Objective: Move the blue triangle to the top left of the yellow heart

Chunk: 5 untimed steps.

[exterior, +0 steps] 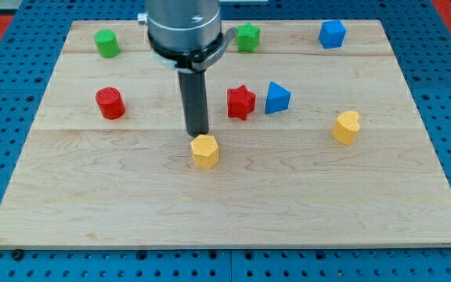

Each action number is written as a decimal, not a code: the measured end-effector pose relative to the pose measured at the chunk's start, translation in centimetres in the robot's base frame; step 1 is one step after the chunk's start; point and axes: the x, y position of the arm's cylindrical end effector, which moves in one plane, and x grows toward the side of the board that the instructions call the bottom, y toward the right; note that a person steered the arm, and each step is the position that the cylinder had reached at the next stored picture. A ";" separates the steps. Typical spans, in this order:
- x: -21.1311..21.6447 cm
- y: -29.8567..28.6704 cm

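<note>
The blue triangle (277, 98) lies right of centre, a small gap away from the red star (241, 102) on its left. The yellow heart (347, 127) lies to the triangle's lower right, apart from it. My tip (198, 135) is left of the red star, just above a yellow hexagon (204, 151), and well left of the blue triangle.
A red cylinder (110, 103) lies at the left. A green cylinder (106, 43) is at the upper left. A green star (247, 37) sits at the top centre, partly behind the arm. A blue cube (332, 34) is at the top right. The board's edge (225, 244) runs along the bottom.
</note>
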 end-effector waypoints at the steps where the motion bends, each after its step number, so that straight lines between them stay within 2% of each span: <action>1: -3.1 0.2; 3: -7.4 0.5; 4: -8.1 3.6; 5: -8.0 10.4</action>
